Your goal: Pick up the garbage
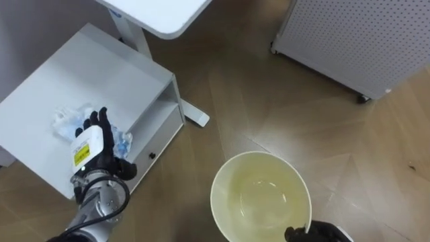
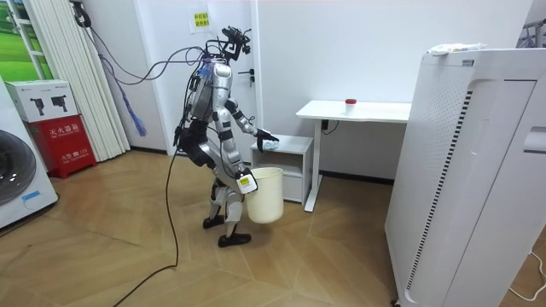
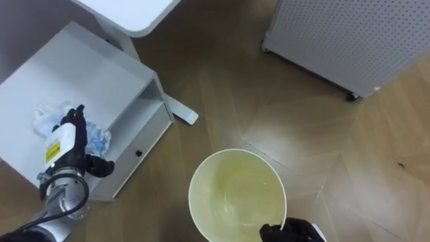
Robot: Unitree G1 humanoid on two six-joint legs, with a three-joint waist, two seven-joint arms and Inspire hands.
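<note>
We can read no text here. We see a yellow label with dark print on the back of the left hand (image 1: 91,144) and another on the right hand (image 2: 248,181) at the cream round plastic bucket (image 2: 266,198), both too small to read. Far to the room view's left of the white rectangular table (image 2: 367,111), a red box (image 2: 64,136) bears white characters. Above and left of that table hangs a yellow-green wall sign (image 2: 200,19), illegible too.

A home-like room: washing machine (image 2: 21,175), white desk (image 2: 358,111), wood floor (image 2: 299,264).
</note>
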